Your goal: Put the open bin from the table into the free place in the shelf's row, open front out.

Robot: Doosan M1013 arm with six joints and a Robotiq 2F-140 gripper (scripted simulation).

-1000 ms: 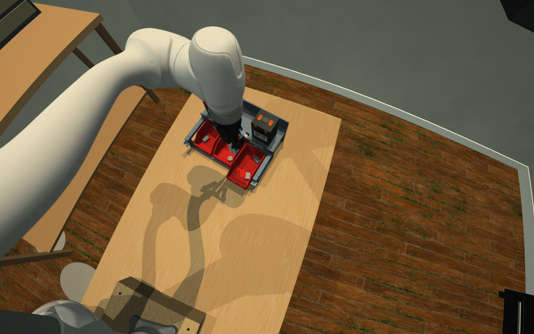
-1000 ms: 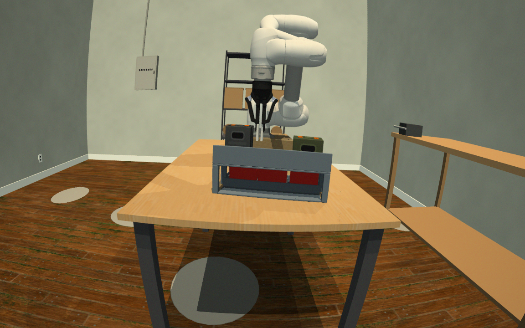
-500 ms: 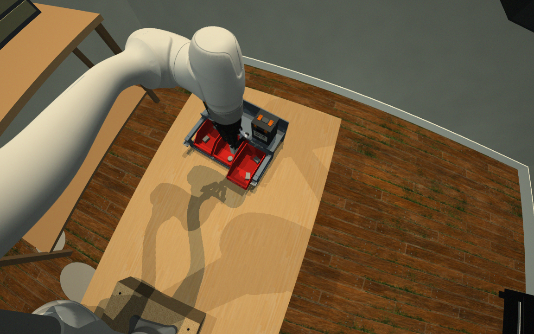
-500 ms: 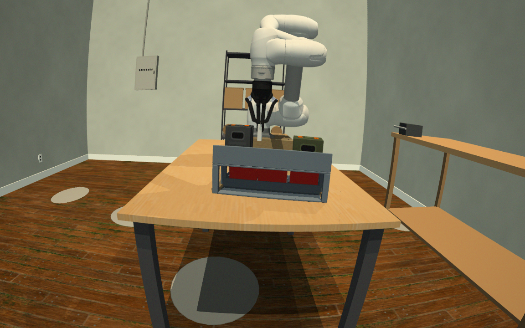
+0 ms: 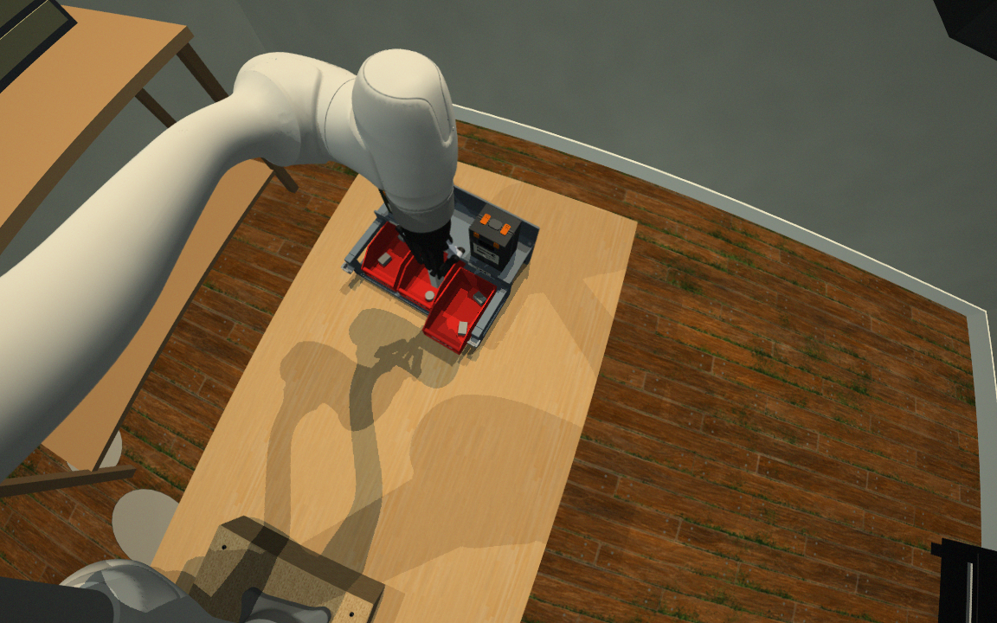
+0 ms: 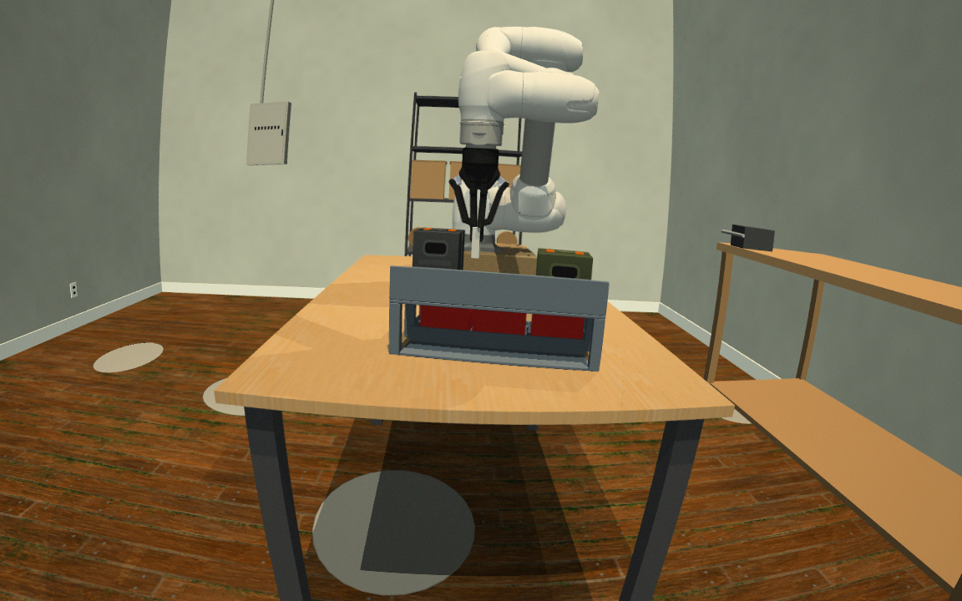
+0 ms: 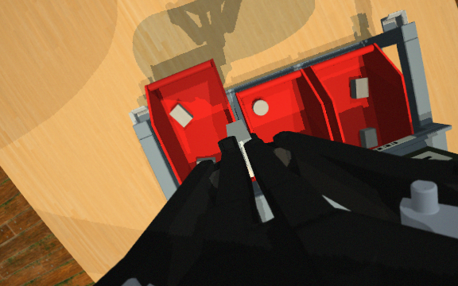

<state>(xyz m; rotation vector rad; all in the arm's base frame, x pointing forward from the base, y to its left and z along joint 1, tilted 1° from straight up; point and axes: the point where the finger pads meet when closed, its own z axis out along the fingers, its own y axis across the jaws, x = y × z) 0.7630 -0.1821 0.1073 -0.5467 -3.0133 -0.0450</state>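
Observation:
The shelf (image 5: 471, 200) (image 6: 499, 287) (image 7: 151, 155) is a grey rack on the table. Three red bins are in its row, open fronts out. The outer bin (image 5: 452, 313) (image 7: 209, 99) sticks out over the front lip, farther forward than the others; whether it is level I cannot tell. It holds a pale block (image 5: 462, 327) (image 7: 181, 115) and a partly hidden part. The middle bin (image 7: 282, 105) and the far bin (image 5: 384, 265) (image 7: 348, 99) sit behind the lip, with parts inside. My gripper (image 5: 436, 277) (image 6: 475, 244) (image 7: 238, 135) is shut and empty, fingertips above the gap between outer and middle bins.
On the shelf's top board stand a dark grey case (image 5: 492, 236) (image 6: 437, 250) and a green case (image 6: 564, 265), on either side of my gripper in the exterior view. A raised back panel closes the shelf's rear top. A side bench (image 5: 61, 100) (image 6: 828, 269) stands beside the table.

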